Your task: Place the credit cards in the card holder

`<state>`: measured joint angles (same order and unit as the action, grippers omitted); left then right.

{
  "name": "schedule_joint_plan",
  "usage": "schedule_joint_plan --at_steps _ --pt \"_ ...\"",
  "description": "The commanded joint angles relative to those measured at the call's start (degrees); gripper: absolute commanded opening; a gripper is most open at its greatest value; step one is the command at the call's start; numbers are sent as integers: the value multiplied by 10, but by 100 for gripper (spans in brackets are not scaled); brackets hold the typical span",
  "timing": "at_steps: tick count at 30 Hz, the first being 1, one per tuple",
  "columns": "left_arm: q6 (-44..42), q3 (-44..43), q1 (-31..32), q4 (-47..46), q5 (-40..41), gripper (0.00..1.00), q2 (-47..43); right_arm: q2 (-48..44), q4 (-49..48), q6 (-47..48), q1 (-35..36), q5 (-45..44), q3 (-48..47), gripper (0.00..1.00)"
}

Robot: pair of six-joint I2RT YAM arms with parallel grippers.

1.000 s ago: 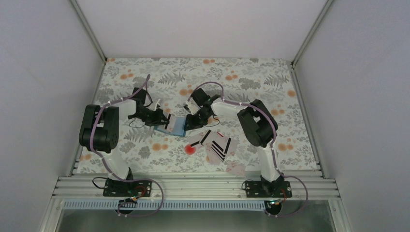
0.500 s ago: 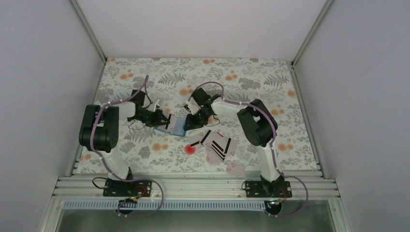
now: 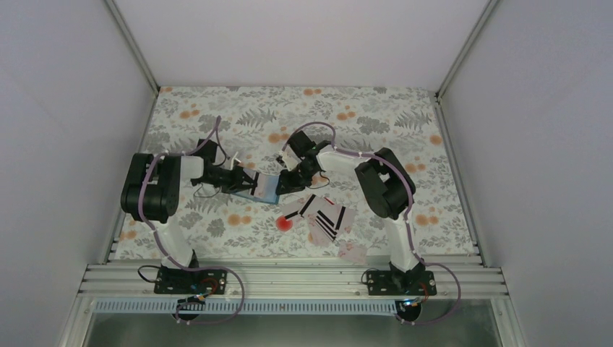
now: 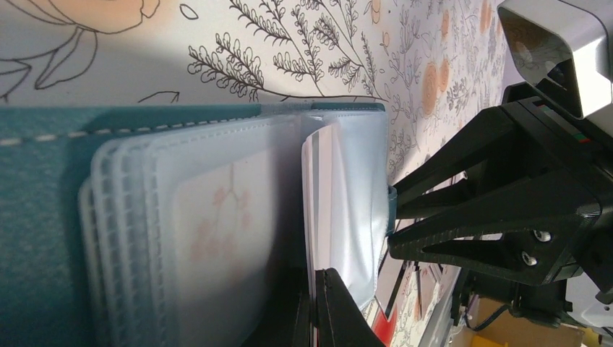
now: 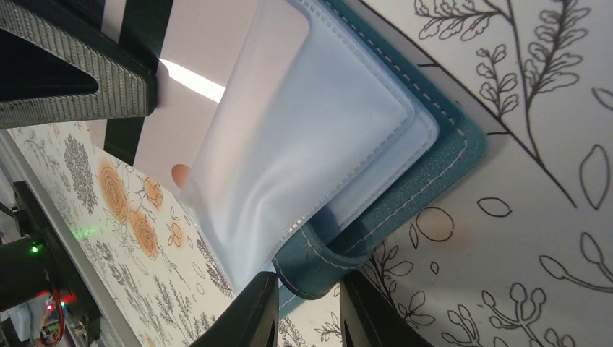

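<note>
The blue card holder [image 3: 265, 187] lies open on the flowered table between both grippers. My left gripper [image 3: 244, 182] is shut on a pale card [image 4: 310, 202]. It holds the card edge-on at the mouth of a clear inner sleeve [image 4: 347, 217]. In the left wrist view the gripper [image 4: 316, 278] pinches the card's near end. My right gripper [image 3: 284, 183] is shut on the holder's little blue tab [image 5: 318, 269], with one finger on each side of it [image 5: 309, 282]. Several loose credit cards [image 3: 323, 214] lie just right of the holder.
A round red spot [image 3: 284, 223] marks the table in front of the holder. One more pale card [image 3: 353, 251] lies near the right arm's base. The white enclosure walls stand close at both table sides.
The left arm has shifted a little toward the holder with the card in its gripper. The right arm and the holder have stayed nearly still.
</note>
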<state>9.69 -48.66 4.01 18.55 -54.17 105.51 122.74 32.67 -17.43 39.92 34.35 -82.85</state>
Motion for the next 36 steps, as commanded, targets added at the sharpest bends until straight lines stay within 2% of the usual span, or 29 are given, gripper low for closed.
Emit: schedule_joint_plan --at_steps 1,5,14,23,32,36 --pt "-12 25 23 21 44 3 34 52 -5 7 5 -69 23 23" --pt "-17 18 28 27 50 9 38 52 -4 6 4 -74 21 23" --pt "-12 -5 47 53 92 32 38 49 -10 4 4 -76 22 23" --pt "-2 -60 79 128 186 37 23 43 -24 4 4 -76 30 23" --pt "36 -106 122 201 301 50 -7 32 -46 4 4 -76 49 23" --pt "44 -122 145 223 346 52 -13 27 -57 5 4 -74 61 23"
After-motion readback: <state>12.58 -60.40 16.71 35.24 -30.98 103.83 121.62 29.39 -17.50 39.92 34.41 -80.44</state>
